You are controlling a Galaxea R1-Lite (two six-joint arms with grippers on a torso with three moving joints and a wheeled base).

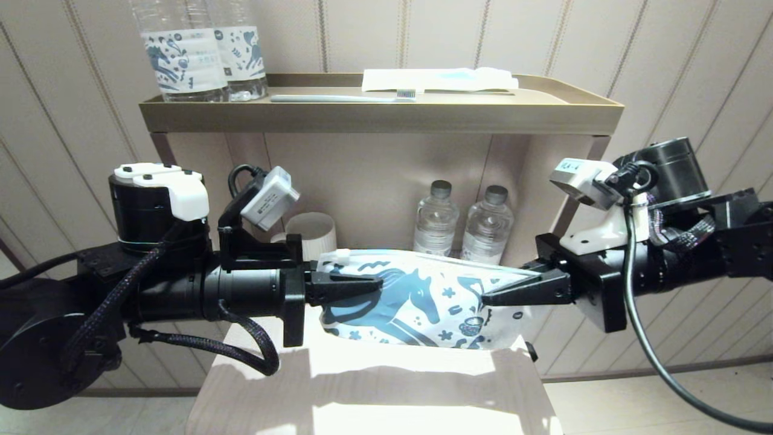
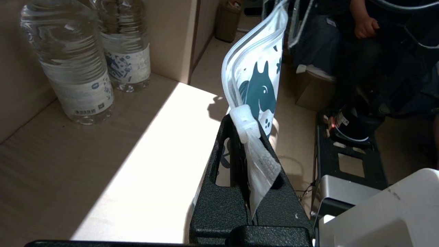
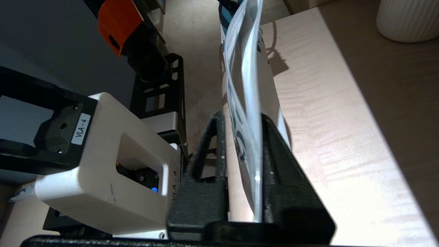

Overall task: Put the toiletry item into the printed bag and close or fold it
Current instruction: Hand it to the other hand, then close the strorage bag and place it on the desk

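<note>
The tray (image 1: 380, 115) wall hides little of the toothbrush (image 1: 344, 98) lying inside.

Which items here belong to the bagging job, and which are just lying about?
In play: printed bag, held up between left gripper and right gripper; toothbrush on the tray.
Lying about: water bottles, white cup, flat white packet.

Both arms reach level toward the middle of the frame, facing each other. The left gripper (image 1: 356, 285) is closed tight. The right gripper (image 1: 501, 294) has its fingers (image 3: 274, 144) slightly apart.
</note>
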